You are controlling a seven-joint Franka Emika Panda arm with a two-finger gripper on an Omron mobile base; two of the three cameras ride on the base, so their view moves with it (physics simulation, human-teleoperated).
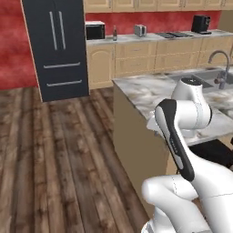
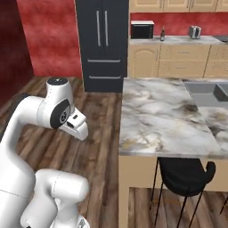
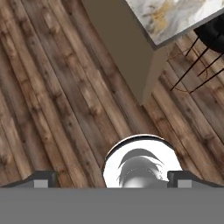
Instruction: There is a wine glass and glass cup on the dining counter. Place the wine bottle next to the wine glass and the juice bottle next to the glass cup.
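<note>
Gripper (image 3: 111, 179) jaws wide apart, empty, aimed down at floor planks; dining counter (image 3: 175, 17) corner lies upper right of hand view; small dark wine bottle (image 2: 162, 34) upright, upper right, far back counter, well apart

One dining counter (image 2: 160, 120) with one inset sink (image 2: 207, 93) and one faucet (image 1: 222, 63) — one dark fridge (image 2: 102, 42), one microwave (image 2: 142, 29), one toaster (image 2: 194, 31), one small bottle (image 2: 162, 34), one black stool (image 2: 185, 176).

The arm is folded up above its base, its claw (image 3: 111, 180) pointing down, fingers spread wide and empty.
</note>
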